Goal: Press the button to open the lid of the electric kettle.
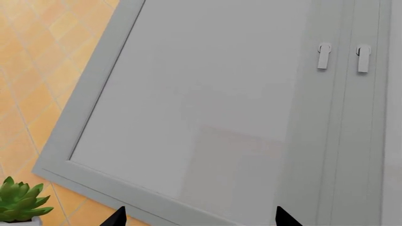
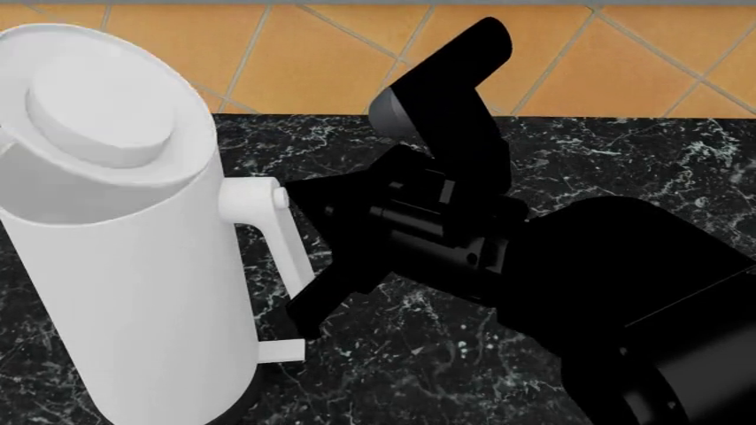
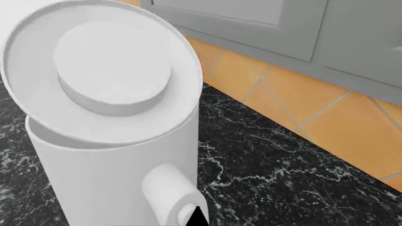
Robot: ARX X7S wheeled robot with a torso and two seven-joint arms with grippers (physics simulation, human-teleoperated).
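The white electric kettle (image 2: 130, 292) stands at the left of the head view on a black marble counter (image 2: 614, 159). Its lid (image 2: 101, 106) with the raised disc is tilted and stands ajar above the body. The button (image 2: 280, 197) is the small round nub at the top of the handle (image 2: 283, 257). My right gripper (image 2: 296, 189) is shut, with its tip against the button. The right wrist view shows the lid (image 3: 113, 66), the button (image 3: 185, 214) and my gripper's tip (image 3: 198, 217) touching it. My left gripper (image 1: 199, 221) is open and empty, away from the kettle.
An orange tiled wall (image 2: 319, 53) runs behind the counter. Grey cabinets (image 3: 264, 23) hang above it. The left wrist view faces a grey cabinet door (image 1: 207, 94) with two small handles (image 1: 323, 55), and a green potted plant (image 1: 19, 200) sits in its corner.
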